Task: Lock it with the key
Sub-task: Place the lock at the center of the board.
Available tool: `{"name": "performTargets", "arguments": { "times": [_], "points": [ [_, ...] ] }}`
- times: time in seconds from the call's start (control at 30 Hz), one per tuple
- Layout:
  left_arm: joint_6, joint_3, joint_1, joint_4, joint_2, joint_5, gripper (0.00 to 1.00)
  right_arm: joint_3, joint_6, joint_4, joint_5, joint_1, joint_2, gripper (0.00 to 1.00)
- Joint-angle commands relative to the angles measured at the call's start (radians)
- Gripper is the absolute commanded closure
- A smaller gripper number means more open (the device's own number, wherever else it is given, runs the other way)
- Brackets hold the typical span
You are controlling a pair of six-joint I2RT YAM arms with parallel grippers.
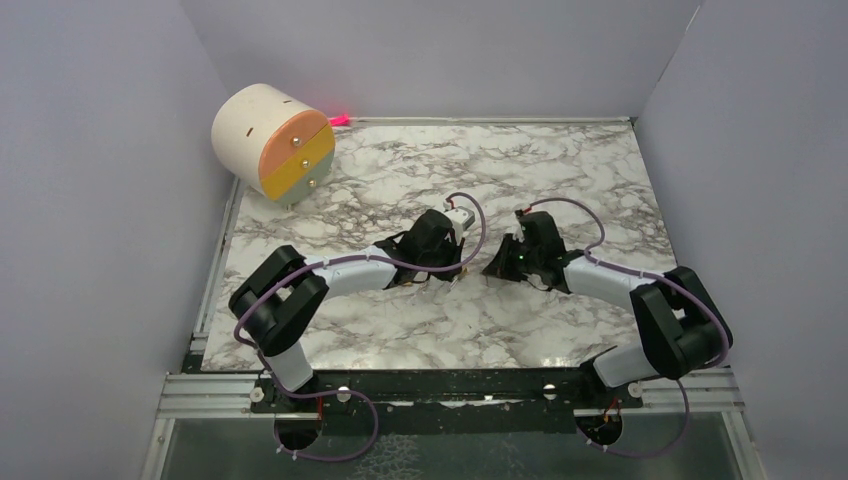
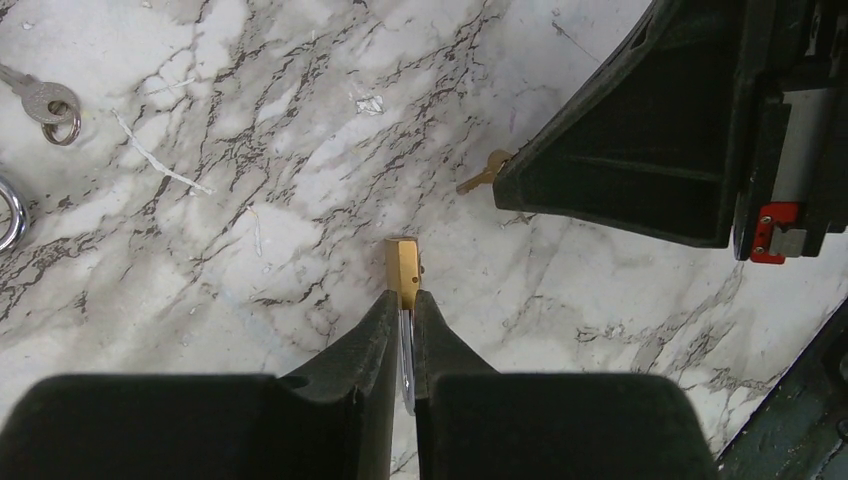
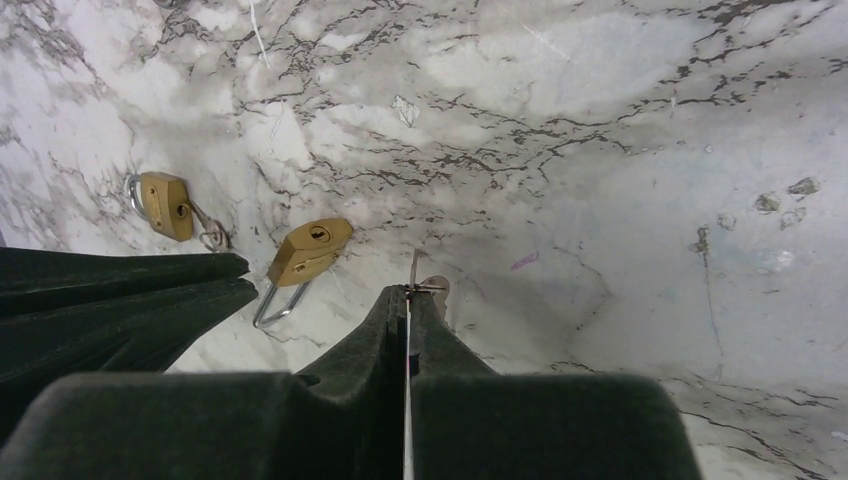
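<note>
My left gripper [image 2: 403, 298] is shut on the silver shackle of a brass padlock [image 2: 402, 268], whose body sticks out past the fingertips just above the marble table. In the right wrist view the same padlock [image 3: 308, 250] shows its keyhole face, right beside the left gripper's fingers [image 3: 130, 290]. My right gripper [image 3: 408, 292] is shut on a thin key [image 3: 414, 268] whose blade pokes out at the tips. From the left wrist view the key's tip [image 2: 483, 173] points toward the padlock, a short gap away. The two grippers face each other at the table's centre [image 1: 475, 270].
A second brass padlock [image 3: 166, 205] with a key ring lies to the left of the held one. A loose key on a ring [image 2: 45, 100] lies on the marble. A round drawer unit [image 1: 272, 140] sits at the far left corner. Walls enclose the table.
</note>
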State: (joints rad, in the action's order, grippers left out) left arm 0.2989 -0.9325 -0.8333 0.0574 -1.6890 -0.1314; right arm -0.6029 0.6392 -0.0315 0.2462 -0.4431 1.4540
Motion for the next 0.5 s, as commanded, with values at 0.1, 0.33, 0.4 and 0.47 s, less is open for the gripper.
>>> {"name": "performTargets", "arguments": {
  "times": [0.1, 0.33, 0.4, 0.47],
  "points": [
    [0.005, 0.021, -0.002, 0.022, -0.001, -0.011, 0.85, -0.037, -0.011, 0.016, -0.01, -0.042, 0.03, 0.88],
    [-0.026, 0.018, 0.001, -0.009, 0.031, 0.05, 0.72, -0.055, -0.013, 0.005, -0.032, -0.097, 0.017, 0.85],
    [-0.028, 0.021, 0.015, -0.015, 0.046, 0.059, 0.69, -0.056, -0.017, 0.014, -0.057, -0.104, -0.003, 0.85],
    [-0.029, 0.024, 0.033, -0.024, 0.061, 0.064, 0.68, -0.065, -0.033, 0.027, -0.074, -0.103, -0.021, 0.85]
  ]
}}
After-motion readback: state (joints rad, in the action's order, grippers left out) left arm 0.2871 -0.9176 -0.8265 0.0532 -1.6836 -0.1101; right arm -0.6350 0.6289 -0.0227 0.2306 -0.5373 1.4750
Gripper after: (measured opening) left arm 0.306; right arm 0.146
